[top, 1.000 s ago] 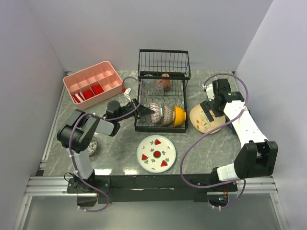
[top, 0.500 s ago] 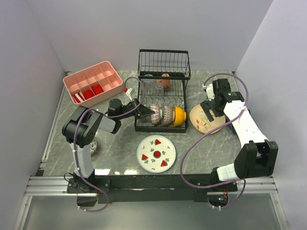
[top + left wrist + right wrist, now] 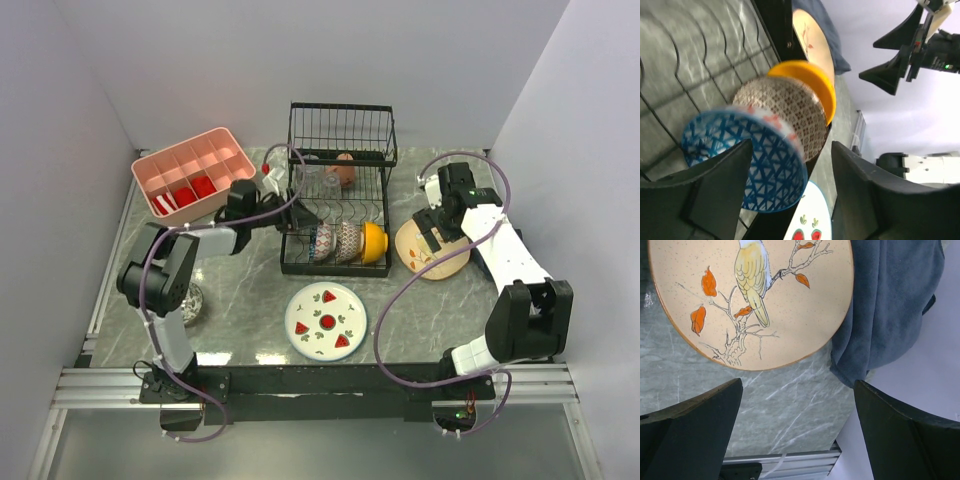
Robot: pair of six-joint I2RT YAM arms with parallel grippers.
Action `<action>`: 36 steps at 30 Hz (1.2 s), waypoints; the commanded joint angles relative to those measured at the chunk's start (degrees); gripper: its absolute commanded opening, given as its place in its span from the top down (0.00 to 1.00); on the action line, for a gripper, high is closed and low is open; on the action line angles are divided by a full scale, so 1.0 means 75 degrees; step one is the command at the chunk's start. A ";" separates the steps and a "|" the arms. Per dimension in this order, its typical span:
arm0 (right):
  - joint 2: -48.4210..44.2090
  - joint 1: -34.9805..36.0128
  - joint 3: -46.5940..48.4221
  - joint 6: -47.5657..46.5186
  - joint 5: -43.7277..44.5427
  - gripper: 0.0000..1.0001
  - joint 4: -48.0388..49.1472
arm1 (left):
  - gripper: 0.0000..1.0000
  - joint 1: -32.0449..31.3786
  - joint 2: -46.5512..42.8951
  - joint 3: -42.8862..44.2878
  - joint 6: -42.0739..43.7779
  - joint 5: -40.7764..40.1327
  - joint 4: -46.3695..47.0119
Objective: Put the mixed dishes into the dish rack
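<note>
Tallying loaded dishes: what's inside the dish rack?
Blue patterned bowl, brown patterned bowl and orange bowl in front; terracotta cup and clear glass behind. Left gripper hides the rack's left edge.

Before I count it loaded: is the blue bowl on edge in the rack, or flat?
On edge: the blue bowl stands in the dish rack, beside the brown bowl.

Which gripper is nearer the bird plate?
Right. The right gripper hangs over the bird plate; the left gripper is at the blue bowl, across the dish rack.
</note>
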 commanded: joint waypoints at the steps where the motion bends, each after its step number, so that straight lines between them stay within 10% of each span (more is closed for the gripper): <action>1: -0.0255 0.0055 0.0215 -0.0043 -0.0157 0.00 0.0326 | 0.25 -0.0043 -0.0891 0.0880 0.1935 -0.0500 -0.2336; 12: -0.0724 0.0055 0.0133 -0.0160 -0.0568 0.00 0.0526 | 0.22 0.0531 -0.2906 0.1548 0.6000 -0.2398 -0.8750; 19: -0.0760 0.0054 0.0565 -0.0172 -0.0942 0.00 0.0620 | 0.20 0.0824 -0.4991 0.1162 0.9319 -0.5617 -1.2271; 36: -0.0620 0.0055 0.1211 0.0180 -0.1739 0.00 0.0374 | 0.23 0.1035 -0.5826 -0.0162 0.9216 -0.6806 -1.4281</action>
